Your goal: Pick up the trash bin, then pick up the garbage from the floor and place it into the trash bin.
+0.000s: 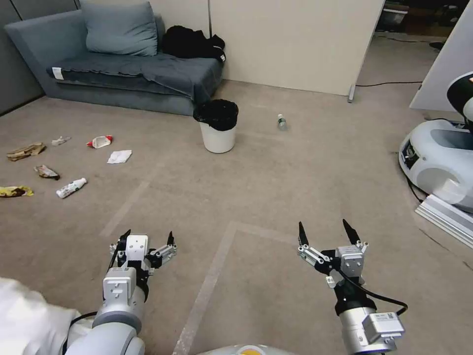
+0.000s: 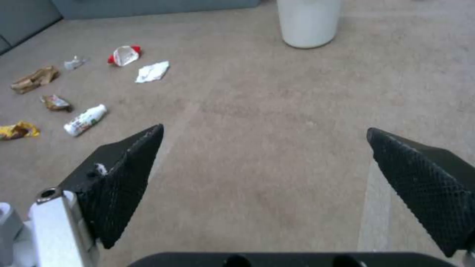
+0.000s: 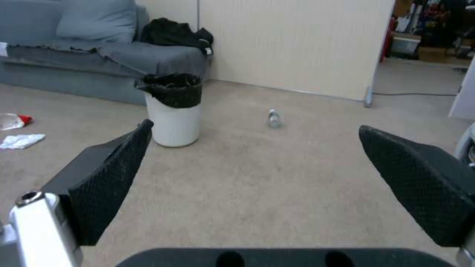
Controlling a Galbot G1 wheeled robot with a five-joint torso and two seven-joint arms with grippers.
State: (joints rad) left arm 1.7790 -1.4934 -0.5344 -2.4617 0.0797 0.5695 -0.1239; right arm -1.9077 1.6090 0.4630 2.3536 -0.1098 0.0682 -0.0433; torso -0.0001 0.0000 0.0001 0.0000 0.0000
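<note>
The trash bin (image 1: 218, 133) is a white bucket with a black bag over its rim, standing on the carpet in front of the sofa; I also see the trash bin (image 3: 174, 118) from the right wrist. The garbage lies on the floor to the left: a white tissue (image 1: 119, 157), a red-white wrapper (image 1: 100, 142), crumpled brown paper (image 1: 25, 151), a foil wrapper (image 1: 47, 172), a yellow wrapper (image 1: 16, 191) and a small white bottle (image 1: 71, 188). My left gripper (image 1: 148, 239) and right gripper (image 1: 328, 231) hang open over bare carpet, well short of the bin.
A grey sofa (image 1: 123, 64) with black clothes (image 1: 192, 43) stands at the back. A small clear bottle (image 1: 281, 122) stands right of the bin. Another robot's white base (image 1: 438, 162) and a cable sit at the right. A cream partition (image 1: 295, 44) closes the back.
</note>
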